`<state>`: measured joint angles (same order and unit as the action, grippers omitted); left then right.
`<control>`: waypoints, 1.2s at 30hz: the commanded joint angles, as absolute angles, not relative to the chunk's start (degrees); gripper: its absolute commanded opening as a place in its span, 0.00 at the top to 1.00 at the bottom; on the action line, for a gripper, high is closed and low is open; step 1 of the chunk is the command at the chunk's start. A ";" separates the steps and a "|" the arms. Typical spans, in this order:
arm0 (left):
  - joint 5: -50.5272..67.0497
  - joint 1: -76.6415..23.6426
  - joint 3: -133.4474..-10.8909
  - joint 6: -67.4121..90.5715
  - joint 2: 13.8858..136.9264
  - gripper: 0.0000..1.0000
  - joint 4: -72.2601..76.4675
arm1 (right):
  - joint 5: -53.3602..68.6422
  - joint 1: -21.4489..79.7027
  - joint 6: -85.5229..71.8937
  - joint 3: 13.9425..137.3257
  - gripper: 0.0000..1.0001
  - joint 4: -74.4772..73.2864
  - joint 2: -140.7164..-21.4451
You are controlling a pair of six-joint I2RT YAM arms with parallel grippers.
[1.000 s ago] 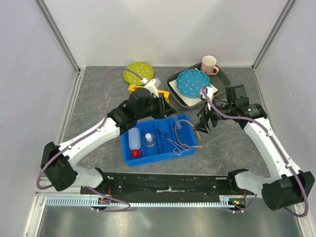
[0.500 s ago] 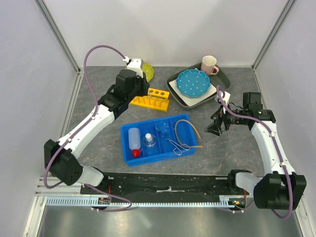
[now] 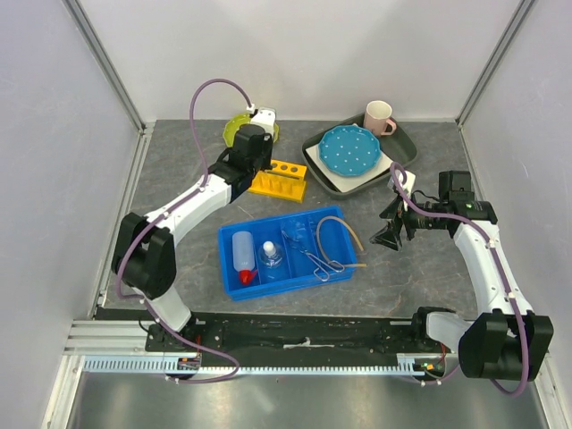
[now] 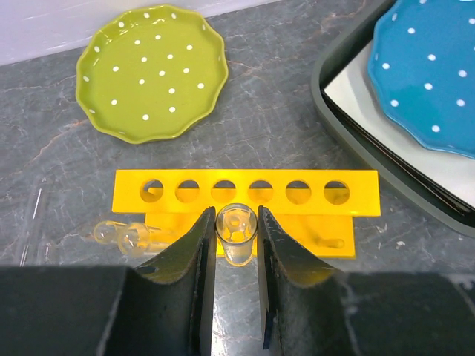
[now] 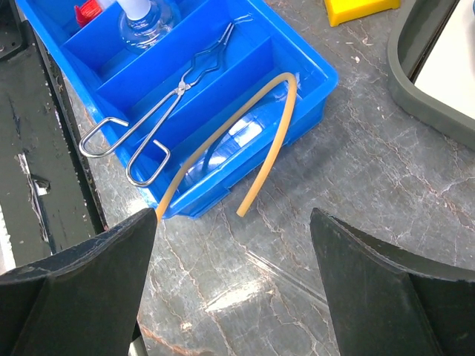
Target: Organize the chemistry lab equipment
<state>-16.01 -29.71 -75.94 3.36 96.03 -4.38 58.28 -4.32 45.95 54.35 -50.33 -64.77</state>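
My left gripper [image 4: 236,222] is shut on a clear test tube [image 4: 237,233], held just in front of the yellow rack [image 4: 245,191] with its row of holes. Two more clear tubes [image 4: 122,236] lie by the rack's left end. In the blue tray [image 3: 290,280] sit the white squeeze bottle [image 3: 242,255], the glass flask [image 3: 272,257], the metal tongs [image 5: 167,104] and the tan tubing [image 5: 245,126], whose ends hang over the tray's rim. My right gripper [image 5: 234,215] stands wide open above the table just right of the tray, holding nothing. A thin clear rod [image 5: 283,275] seems to lie beneath it.
A green dotted plate [image 3: 246,128] lies behind the rack. At the back right, a blue dotted plate [image 3: 350,150] sits in a grey tray [image 3: 404,143], with a pink mug [image 3: 379,117] at its corner. White walls close in the left, back and right.
The left arm swung back from over the blue tray to the rack, still holding the tube. The right gripper drew away to the right of the tray and opened slightly wider.
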 commanded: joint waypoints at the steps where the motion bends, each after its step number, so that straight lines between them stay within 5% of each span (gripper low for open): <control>1: -18.02 -28.57 -79.37 0.44 97.38 0.86 1.76 | 61.35 -4.57 48.34 54.49 0.08 -49.75 -63.63; 36: -15.29 -26.46 -73.30 1.49 99.93 0.84 3.69 | 62.49 -6.06 49.48 54.76 0.07 -51.24 -64.60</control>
<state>-15.94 -26.96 -73.28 2.04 98.87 0.58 59.55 -5.58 47.27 54.35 -51.51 -64.66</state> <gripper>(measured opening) 0.302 0.932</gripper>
